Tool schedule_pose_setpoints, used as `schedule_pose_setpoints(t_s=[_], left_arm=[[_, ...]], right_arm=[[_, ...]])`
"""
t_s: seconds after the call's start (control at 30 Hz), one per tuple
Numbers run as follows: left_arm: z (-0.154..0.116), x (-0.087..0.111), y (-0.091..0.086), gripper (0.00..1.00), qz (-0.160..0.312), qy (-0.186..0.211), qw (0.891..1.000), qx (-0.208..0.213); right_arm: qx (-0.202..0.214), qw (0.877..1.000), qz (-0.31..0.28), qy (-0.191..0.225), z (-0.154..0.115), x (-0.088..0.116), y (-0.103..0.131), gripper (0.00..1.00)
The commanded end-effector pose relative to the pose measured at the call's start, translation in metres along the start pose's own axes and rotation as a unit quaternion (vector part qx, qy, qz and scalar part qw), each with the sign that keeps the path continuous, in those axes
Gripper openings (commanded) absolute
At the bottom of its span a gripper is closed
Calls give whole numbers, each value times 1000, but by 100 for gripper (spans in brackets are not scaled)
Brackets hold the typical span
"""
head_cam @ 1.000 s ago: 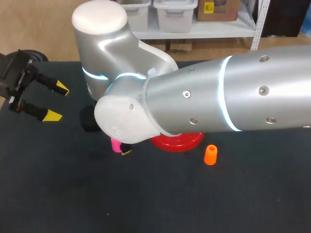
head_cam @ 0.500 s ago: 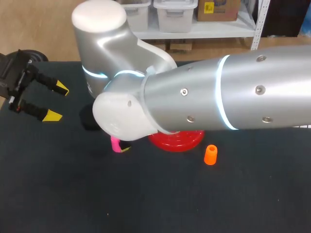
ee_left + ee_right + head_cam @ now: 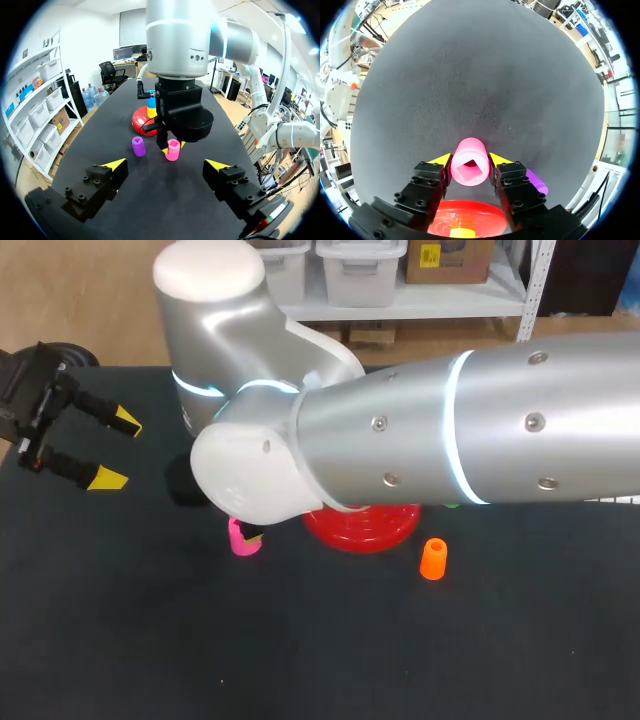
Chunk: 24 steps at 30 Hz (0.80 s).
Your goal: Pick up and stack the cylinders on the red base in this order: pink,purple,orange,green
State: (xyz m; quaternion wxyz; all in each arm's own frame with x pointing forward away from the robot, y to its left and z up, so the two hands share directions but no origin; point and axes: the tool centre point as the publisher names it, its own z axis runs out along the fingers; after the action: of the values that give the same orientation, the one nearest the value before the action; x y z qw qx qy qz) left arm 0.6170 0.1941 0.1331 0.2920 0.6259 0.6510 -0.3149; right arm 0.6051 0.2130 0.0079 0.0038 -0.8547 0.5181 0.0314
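The pink cylinder stands upright on the black table, between the yellow-tipped fingers of my right gripper. Both fingers press its sides, so the gripper is shut on it. In the head view my right arm hides most of that gripper; only the pink cylinder and a bit of one finger show below it. The red base lies just right of it, with a yellow peg at its middle. The purple cylinder stands beside the pink cylinder. The orange cylinder stands right of the base. My left gripper hangs open at the far left.
A blue piece shows on top of the yellow one on the red base in the left wrist view. My right arm spans the table's middle and hides what lies under it. The black table has bare mat in front.
My right gripper's fingers have come together onto the pink cylinder, and the arm has shifted slightly. The left arm has not moved.
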Motion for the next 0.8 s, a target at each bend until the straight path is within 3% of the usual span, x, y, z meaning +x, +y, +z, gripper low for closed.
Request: schedule_pose_setpoints(t_s=[0.03, 0.17, 0.33, 0.43, 0.6, 0.8], left_arm=[[0, 1, -1, 100, 1, -1, 1000, -1], [0, 1, -1, 100, 1, -1, 1000, -1], [0, 1, -1, 100, 1, -1, 1000, -1], [0, 1, -1, 100, 1, -1, 1000, -1], [0, 1, -1, 100, 1, -1, 1000, -1], [0, 1, -1, 100, 1, -1, 1000, -1]], right_arm=[[0, 1000, 5, -8, -1, 3, 0, 0], [11, 999, 18, -28, -19, 8, 2, 0], [42, 998, 33, -17, -54, 20, 5, 0], [60, 997, 45, -8, -79, 30, 7, 0], [67, 994, 75, -52, -125, 49, 10, 0], [86, 987, 122, -56, -166, 83, 9, 0]])
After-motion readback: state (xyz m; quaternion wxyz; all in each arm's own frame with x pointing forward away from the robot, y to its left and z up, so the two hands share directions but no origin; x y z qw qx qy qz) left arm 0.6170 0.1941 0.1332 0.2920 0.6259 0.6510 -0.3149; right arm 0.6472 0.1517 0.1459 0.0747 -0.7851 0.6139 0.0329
